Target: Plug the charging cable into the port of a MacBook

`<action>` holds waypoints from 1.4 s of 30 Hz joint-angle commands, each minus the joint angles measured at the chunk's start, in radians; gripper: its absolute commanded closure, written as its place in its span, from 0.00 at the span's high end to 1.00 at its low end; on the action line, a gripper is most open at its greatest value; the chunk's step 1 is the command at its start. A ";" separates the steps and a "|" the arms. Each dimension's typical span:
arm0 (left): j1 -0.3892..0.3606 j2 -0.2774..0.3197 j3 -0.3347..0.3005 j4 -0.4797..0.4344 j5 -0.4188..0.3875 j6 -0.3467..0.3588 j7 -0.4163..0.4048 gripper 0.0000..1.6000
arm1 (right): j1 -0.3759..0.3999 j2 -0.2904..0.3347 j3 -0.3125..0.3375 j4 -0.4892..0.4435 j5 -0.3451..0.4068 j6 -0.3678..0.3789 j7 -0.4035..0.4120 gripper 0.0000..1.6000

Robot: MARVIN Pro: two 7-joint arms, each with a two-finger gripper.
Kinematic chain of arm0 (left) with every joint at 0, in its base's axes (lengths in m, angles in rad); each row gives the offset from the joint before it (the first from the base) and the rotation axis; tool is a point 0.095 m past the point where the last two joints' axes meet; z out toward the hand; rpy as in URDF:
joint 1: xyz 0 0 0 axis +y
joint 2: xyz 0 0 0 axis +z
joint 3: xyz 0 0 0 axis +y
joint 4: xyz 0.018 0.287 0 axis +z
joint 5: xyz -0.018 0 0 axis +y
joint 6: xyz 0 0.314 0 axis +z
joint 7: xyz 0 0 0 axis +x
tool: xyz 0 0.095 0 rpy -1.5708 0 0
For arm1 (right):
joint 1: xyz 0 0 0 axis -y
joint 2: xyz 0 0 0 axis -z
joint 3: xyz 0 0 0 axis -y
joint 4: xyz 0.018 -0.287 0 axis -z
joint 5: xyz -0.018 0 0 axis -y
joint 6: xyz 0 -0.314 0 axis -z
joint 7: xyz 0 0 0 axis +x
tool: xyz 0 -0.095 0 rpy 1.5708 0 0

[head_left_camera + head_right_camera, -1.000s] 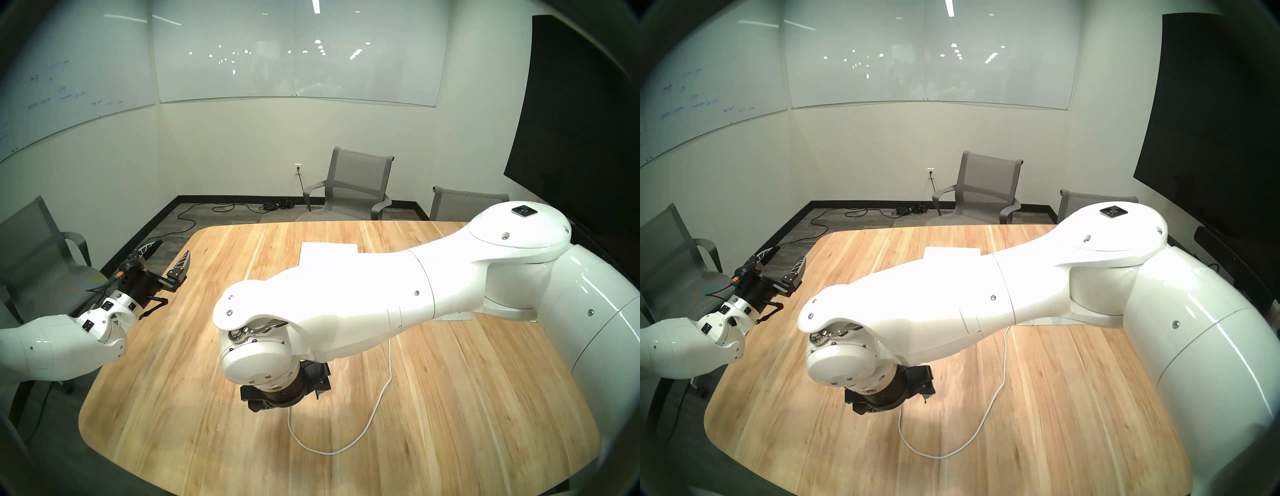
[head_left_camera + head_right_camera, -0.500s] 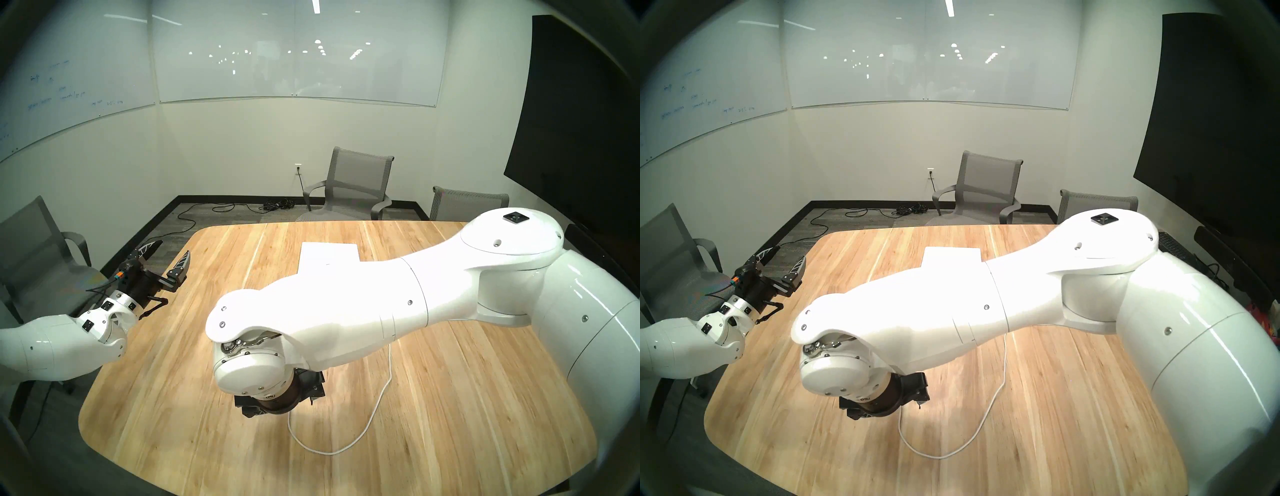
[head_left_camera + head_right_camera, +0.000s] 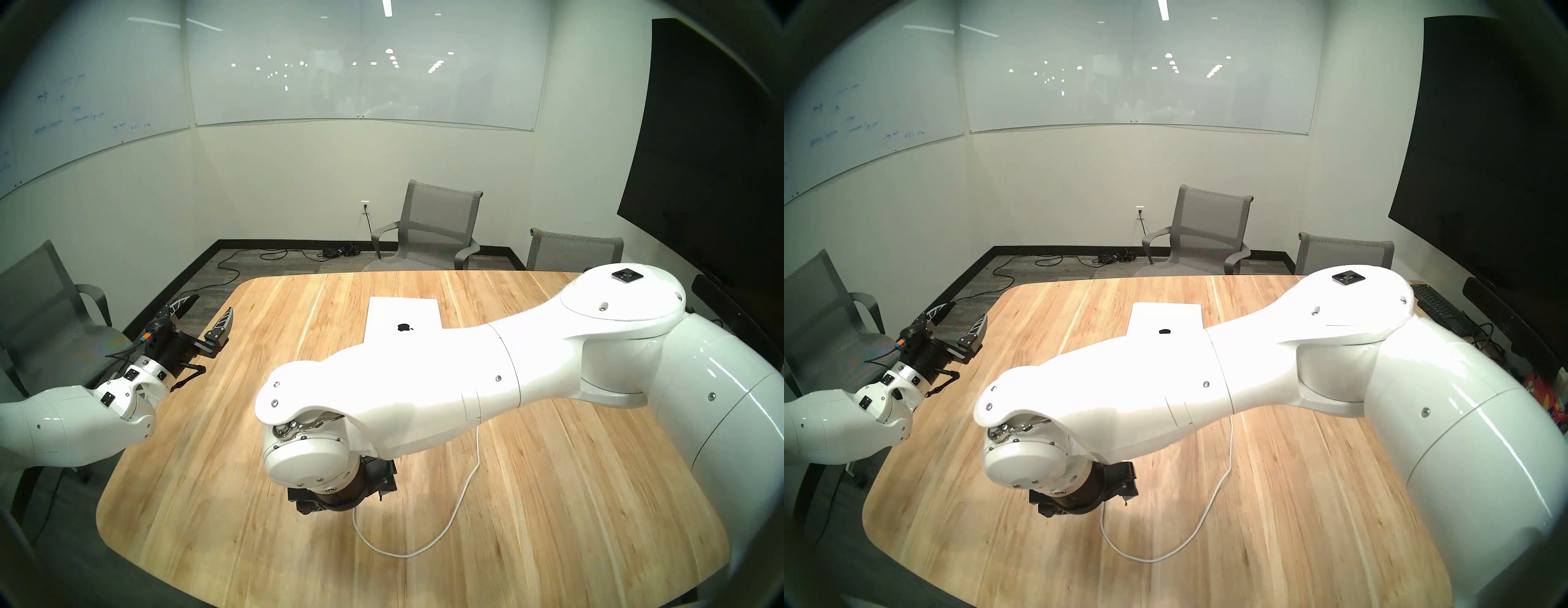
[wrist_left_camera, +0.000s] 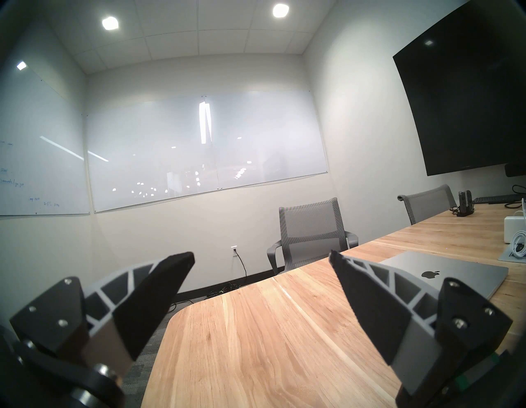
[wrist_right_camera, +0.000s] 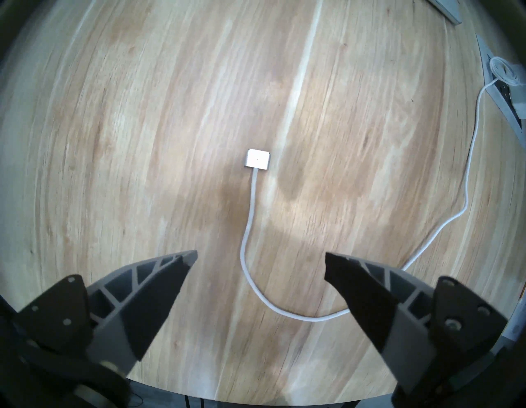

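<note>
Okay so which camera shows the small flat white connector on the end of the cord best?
The right wrist view: the small flat white connector lies unobstructed on the wooden table. In both head views the right arm hides it, showing only the cord's loop. The left wrist view misses it.

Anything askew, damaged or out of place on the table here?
Nothing stands out. The MacBook lies closed and flat on the wooden table. The charging cable trails loosely in a curve, its connector flat, unplugged and intact below the open right gripper.

Black apple logo on the MacBook (image 3: 401, 314) lid; faint blue whiteboard (image 3: 85, 97) handwriting, illegible.
</note>
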State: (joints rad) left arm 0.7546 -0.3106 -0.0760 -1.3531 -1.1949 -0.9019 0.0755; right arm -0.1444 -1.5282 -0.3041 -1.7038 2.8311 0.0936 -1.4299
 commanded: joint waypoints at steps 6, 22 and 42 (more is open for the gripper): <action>-0.015 0.001 -0.014 -0.002 0.001 -0.007 0.001 1.00 | -0.019 -0.018 -0.001 0.046 -0.004 0.030 0.017 1.00; -0.015 0.001 -0.014 -0.002 0.001 -0.007 0.001 1.00 | -0.043 -0.027 -0.004 0.080 -0.016 0.044 0.027 1.00; -0.015 0.001 -0.014 -0.002 0.001 -0.007 0.001 1.00 | -0.068 -0.041 -0.005 0.107 -0.036 0.044 0.035 1.00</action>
State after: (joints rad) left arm 0.7546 -0.3106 -0.0760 -1.3531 -1.1949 -0.9019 0.0756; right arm -0.2116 -1.5630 -0.3148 -1.6007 2.7958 0.1355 -1.4016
